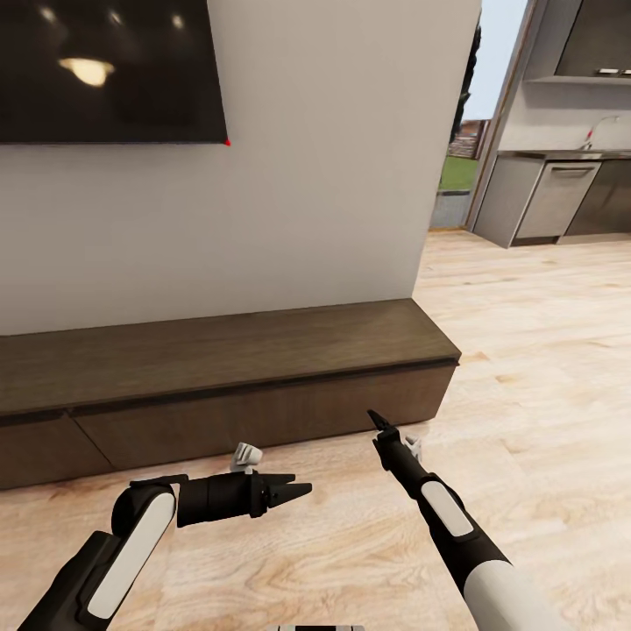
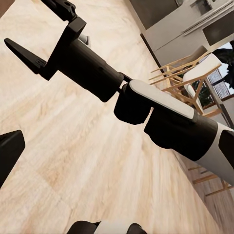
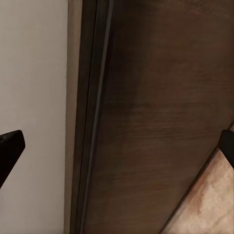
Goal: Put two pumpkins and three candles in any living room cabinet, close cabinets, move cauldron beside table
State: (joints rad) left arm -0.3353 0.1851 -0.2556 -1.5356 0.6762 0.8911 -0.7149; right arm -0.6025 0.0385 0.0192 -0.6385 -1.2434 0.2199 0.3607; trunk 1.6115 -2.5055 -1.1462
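One long dark cabinet (image 1: 228, 368) runs across the middle of the frame with both of its two fronts closed under one wall screen (image 1: 109, 70), while two grippers hang low over the wood floor (image 1: 526, 350), left gripper (image 1: 294, 491) spread wide and empty, right gripper (image 1: 379, 422) likewise spread, aimed at the cabinet front.

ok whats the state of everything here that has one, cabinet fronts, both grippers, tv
cabinet: both fronts shut, nothing on its top
left gripper: empty, fingers spread wide, pointing across toward the right arm
right gripper: empty, open, aimed at the cabinet front, not touching
tv: on the wall, screen dark
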